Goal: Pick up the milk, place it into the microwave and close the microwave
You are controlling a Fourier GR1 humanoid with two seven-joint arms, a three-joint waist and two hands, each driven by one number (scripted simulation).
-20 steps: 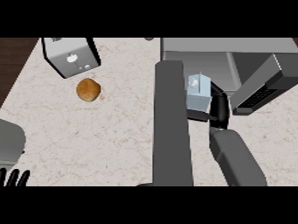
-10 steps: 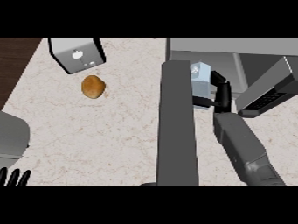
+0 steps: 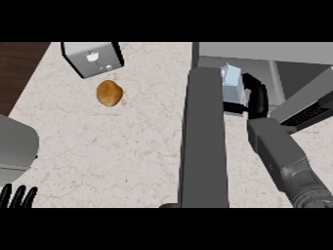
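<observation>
The right hand's black fingers curl round the right side of the pale blue and white milk carton, holding it upright with its folded top facing the view. The carton sits at the front opening of the grey microwave at the upper right. On its left it is just beside a long dark grey slab that runs from the microwave's front down to the view's lower edge. Whether the carton's base rests on anything cannot be told. The microwave's dark cavity shows nothing else inside. A grey panel with a keypad angles out on the right. On the speckled beige counter, close together, lie 1 brown potato and 1 silver toaster. The left hand rests open at the lower left corner, fingers up.
</observation>
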